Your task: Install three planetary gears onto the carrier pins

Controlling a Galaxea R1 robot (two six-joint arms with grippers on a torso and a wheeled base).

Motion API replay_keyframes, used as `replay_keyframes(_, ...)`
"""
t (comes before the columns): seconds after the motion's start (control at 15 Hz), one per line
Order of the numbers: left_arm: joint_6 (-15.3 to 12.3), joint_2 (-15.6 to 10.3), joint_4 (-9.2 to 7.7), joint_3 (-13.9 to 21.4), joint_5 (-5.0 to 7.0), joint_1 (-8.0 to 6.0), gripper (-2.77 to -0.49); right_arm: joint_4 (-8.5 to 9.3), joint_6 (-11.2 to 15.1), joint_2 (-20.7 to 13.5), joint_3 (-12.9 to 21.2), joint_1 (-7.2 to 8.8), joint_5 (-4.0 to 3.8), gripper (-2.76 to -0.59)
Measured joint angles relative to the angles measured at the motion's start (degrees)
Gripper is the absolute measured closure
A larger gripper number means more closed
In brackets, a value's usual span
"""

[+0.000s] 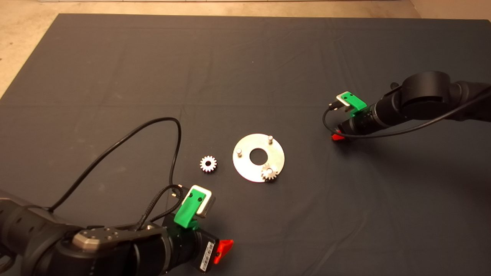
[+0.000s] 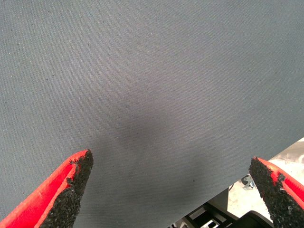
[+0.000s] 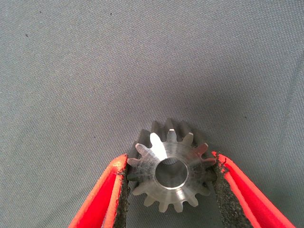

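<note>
Left gripper (image 2: 171, 190): sat low at the mat's near edge, well left of the disc (image 1: 249, 170), fingers spread wide over bare mat (image 1: 245, 69), holding nothing.
Loose gear (image 1: 208, 164): lay flat on the mat just left of the disc, not touching it.
Disc: lay flat mid-mat, three pins up; two pins (image 1: 238, 151) bare.
Mounted gear (image 1: 269, 173): sat on the disc's nearest pin.
Right gripper (image 3: 170, 190): hung well right of the disc, fingers pinching a third gear (image 3: 170, 172) by its teeth.
</note>
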Motion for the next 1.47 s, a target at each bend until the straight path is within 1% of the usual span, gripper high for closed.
replay_keyframes(0.4,0.0,0.0,0.0,0.0,0.0,0.0,-2.36,0.05,0.0,0.0,0.0,0.0,-0.06,-1.06)
replay_keyframes(0.53,0.0,0.0,0.02,0.0,0.0,0.0,-2.36,0.38,-0.3,0.4,0.0,0.04,-0.41,-1.03)
replay_keyframes(0.73,0.0,0.0,0.3,0.0,0.0,0.0,-2.36,2.46,-0.5,1.7,0.5,0.18,-0.37,-1.0)
replay_keyframes(0.8,0.0,0.0,0.44,0.0,0.0,0.0,-2.36,3.44,-0.5,2.4,0.9,0.33,-0.52,-0.98)
replay_keyframes(0.87,0.0,0.0,0.48,0.0,0.0,0.01,-2.36,4.3,-0.5,3.4,1.6,0.97,-0.74,-0.98)
replay_keyframes(0.93,0.0,0.0,0.57,0.0,-0.02,0.0,-2.36,4.94,-0.5,4.2,2.7,2.21,-0.74,-0.97)
replay_keyframes(1.0,0.0,0.0,0.66,0.0,0.0,0.0,-2.36,5.66,-0.4,4.7,4.0,4.2,-0.77,-0.96)
replay_keyframes(1.07,0.0,0.0,0.63,0.0,0.0,0.02,-2.36,6.06,-0.4,5.3,4.9,6.71,-0.77,-0.96)
replay_keyframes(1.13,0.0,0.0,0.66,0.0,0.0,0.0,-2.36,6.21,-0.4,5.9,5.4,8.66,-0.69,-0.95)
replay_keyframes(1.2,0.0,0.0,0.66,0.0,0.0,0.0,-2.36,6.89,-0.2,6.8,6.0,11.05,-0.7,-0.95)
replay_keyframes(1.27,0.0,0.0,0.66,0.0,0.0,0.0,-2.36,8.22,-0.1,7.6,6.3,12.61,-0.75,-0.95)
replay_keyframes(1.33,0.0,0.0,0.68,0.0,0.0,0.0,-2.36,9.23,-0.1,8.6,6.7,13.54,-0.78,-0.94)
replay_keyframes(1.4,0.0,0.0,0.68,0.0,-0.02,0.0,-2.36,9.88,-0.1,9.9,7.0,13.99,-1.08,-0.94)
replay_keyframes(1.47,0.0,0.0,0.68,0.0,0.0,0.01,-2.36,10.35,0.0,11.4,7.5,14.0,-1.35,-0.94)
